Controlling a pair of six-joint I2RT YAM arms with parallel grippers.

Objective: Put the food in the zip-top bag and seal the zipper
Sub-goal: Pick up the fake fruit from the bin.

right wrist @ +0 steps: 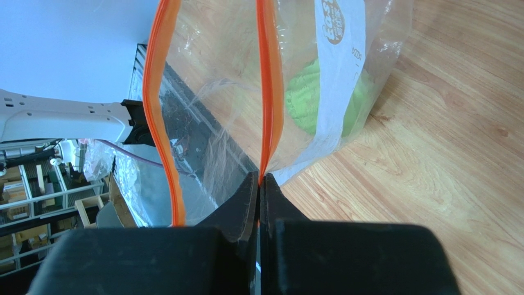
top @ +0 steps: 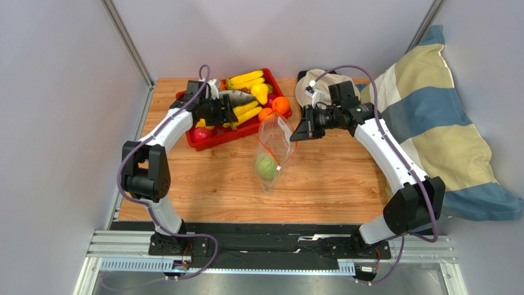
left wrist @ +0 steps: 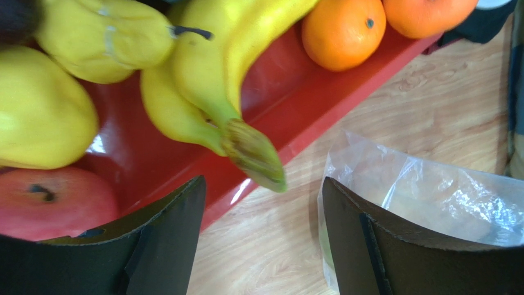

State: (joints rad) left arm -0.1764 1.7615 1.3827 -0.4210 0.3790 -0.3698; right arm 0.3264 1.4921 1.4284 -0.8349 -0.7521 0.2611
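Your right gripper (right wrist: 259, 184) pinched one strip of the zipper (right wrist: 270, 92), holding the zip-top bag (top: 277, 138) open mid-table beside the near edge of the red tray (left wrist: 289, 92); your left gripper (left wrist: 261, 203) gaped empty over the bananas (left wrist: 215, 61), whose long bunch might snag that narrow mouth.

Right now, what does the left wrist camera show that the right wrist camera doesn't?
Left wrist only: the red plastic tray with yellow bananas, round oranges and a red apple, and the open left gripper by its edge. Right wrist only: the right gripper pinching one orange-red zipper strip of the open mouth, and the green round ball inside, behind a white label. Both: the clear crinkly plastic bag and the wooden table.
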